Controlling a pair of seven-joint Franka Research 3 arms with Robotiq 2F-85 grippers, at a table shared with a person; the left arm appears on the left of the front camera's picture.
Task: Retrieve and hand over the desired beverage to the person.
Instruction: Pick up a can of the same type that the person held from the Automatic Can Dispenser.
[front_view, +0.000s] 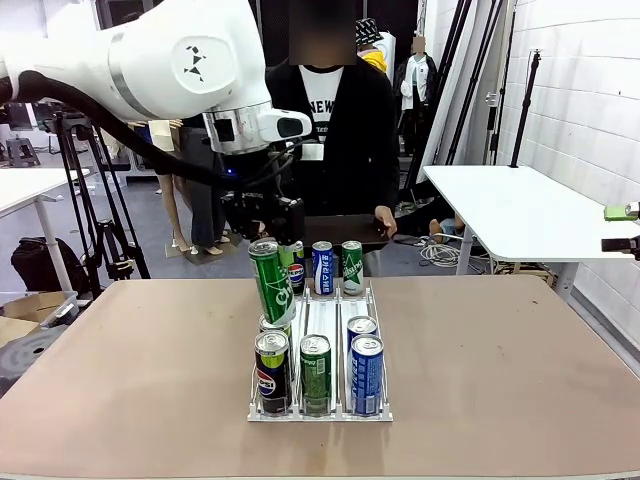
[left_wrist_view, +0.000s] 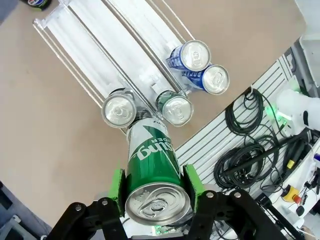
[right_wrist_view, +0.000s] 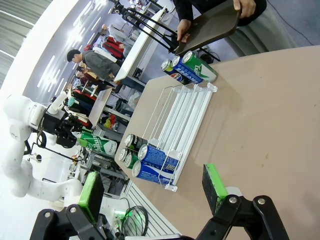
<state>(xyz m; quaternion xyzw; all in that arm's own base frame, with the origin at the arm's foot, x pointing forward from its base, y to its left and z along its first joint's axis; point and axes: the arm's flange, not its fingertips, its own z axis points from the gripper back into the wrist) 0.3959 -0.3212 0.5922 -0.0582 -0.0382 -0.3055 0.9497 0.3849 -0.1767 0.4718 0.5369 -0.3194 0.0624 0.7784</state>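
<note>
My left gripper (front_view: 267, 233) is shut on the top of a green Chilsung Cider can (front_view: 273, 283), which hangs tilted just above the front left lane of the clear can rack (front_view: 322, 411). In the left wrist view the green pads (left_wrist_view: 118, 184) clamp the Chilsung Cider can (left_wrist_view: 152, 167) from both sides, over the rack (left_wrist_view: 95, 55). The person (front_view: 335, 110) stands at the far side in a black jacket, holding a dark tray (front_view: 345, 230) with both hands. My right gripper (right_wrist_view: 152, 190) is open above bare table, apart from the rack (right_wrist_view: 182, 110).
At the rack's front stand a black Pepsi can (front_view: 272, 372), a green can (front_view: 316, 372) and two blue cans (front_view: 366, 372). Three more cans (front_view: 322, 267) stand at its far end. A white table (front_view: 520, 205) is at the right, and tripods (front_view: 90, 190) at the left.
</note>
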